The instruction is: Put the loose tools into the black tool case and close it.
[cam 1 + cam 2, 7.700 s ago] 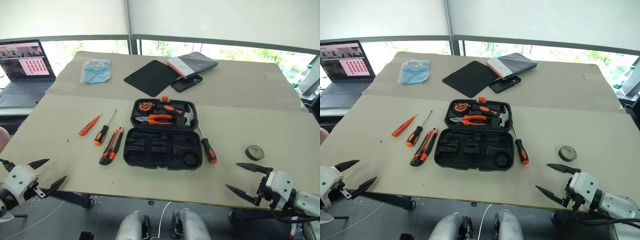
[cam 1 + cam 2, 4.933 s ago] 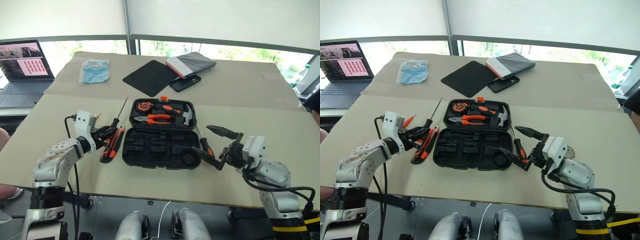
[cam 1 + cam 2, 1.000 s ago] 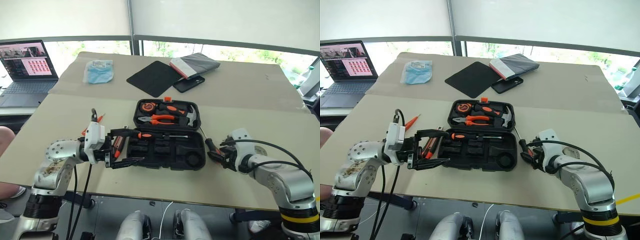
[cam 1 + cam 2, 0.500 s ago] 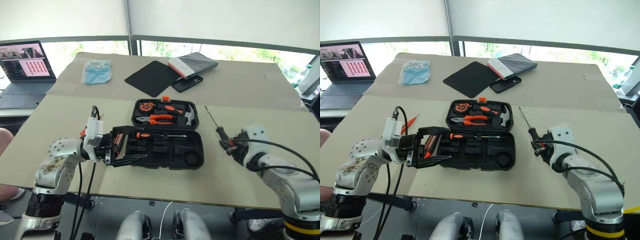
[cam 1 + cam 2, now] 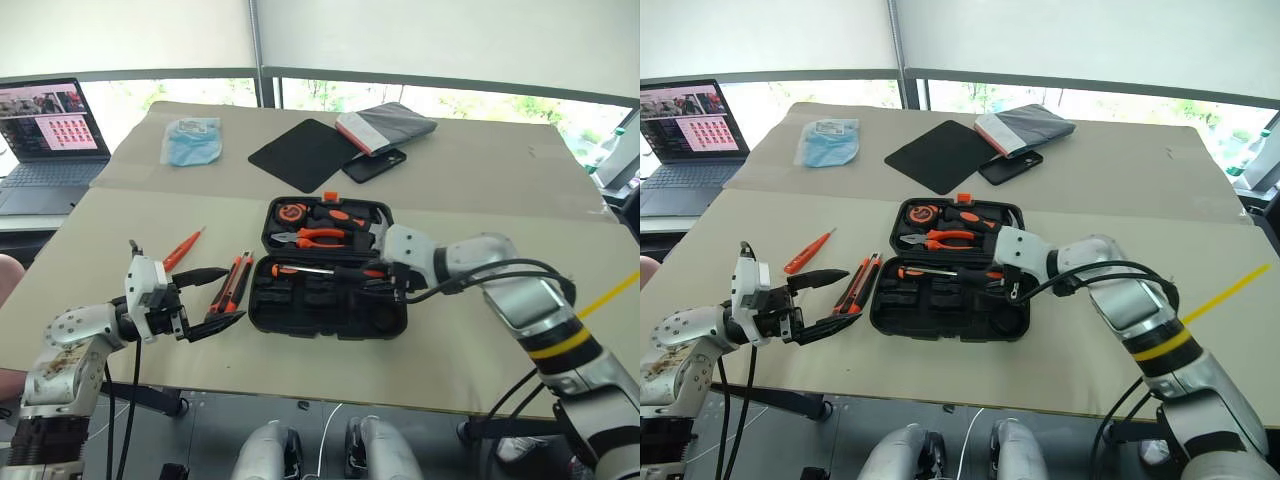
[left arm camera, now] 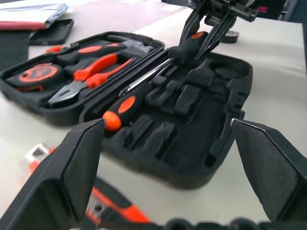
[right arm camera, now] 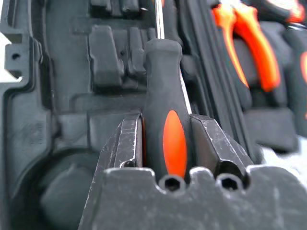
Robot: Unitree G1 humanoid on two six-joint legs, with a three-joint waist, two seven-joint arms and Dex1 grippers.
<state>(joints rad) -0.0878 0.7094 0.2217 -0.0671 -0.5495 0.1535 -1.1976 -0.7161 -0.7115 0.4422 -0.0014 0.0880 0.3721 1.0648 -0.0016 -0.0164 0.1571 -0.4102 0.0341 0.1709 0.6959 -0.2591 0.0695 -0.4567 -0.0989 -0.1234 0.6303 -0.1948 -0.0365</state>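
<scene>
The right gripper (image 7: 165,143) is closed on the fat handle of a black-and-orange screwdriver (image 7: 165,91). It holds it low over the black tool case (image 5: 325,310), which lies open in the middle of the desk (image 5: 480,200). The steel shaft points along the row of slots near the hinge. Another screwdriver (image 5: 300,269) already lies in the case there.

The left gripper (image 5: 205,300) is wide open and holds nothing. It hangs just left of the case, near the utility knife (image 5: 232,284). The slim orange tester (image 5: 180,250) lies a bit farther out on the desk.

These tools look hard and stiff and probably light. The rubbery handle is the best place to hold. The thin steel shaft looks smooth, so it could slip or turn in the gripper.

The knife is flat and long, so holding its middle across the thin sides should work best. The tester is very thin and may roll away.

The case lid looks stiff. It should swing on its hinge with a push on the far edge.
</scene>
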